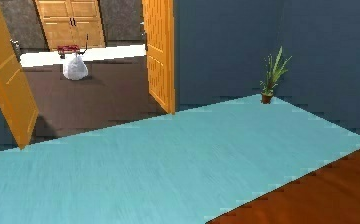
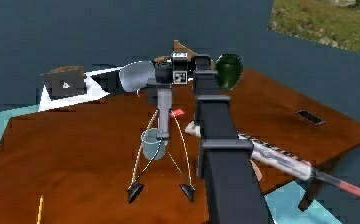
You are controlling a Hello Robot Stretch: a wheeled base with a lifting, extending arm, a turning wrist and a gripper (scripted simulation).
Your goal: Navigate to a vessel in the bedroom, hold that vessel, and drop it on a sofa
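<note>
In the arm side view my arm (image 2: pixel 224 160) rises over a brown wooden table (image 2: pixel 78 150). Below its white marker squares, two thin fingers (image 2: pixel 137 190) of my gripper (image 2: pixel 162 190) point down toward the tabletop. A small blue-grey cup-like thing (image 2: pixel 153 146) sits between them, with the tabletop behind it. I cannot tell whether the gripper holds anything. A dark green round vessel (image 2: pixel 229 70) stands just right of the marker squares, toward the table's far side.
On the table lie a long bat (image 2: pixel 288 160), a flat dark phone-like thing (image 2: pixel 310 117), a dark boxy thing (image 2: pixel 63 80) and a pencil (image 2: pixel 40 208). Ahead, orange doors (image 1: pixel 160 55) open onto a dark-floored room with a white bag (image 1: pixel 76 67). A potted plant (image 1: pixel 273 78) stands against the blue wall.
</note>
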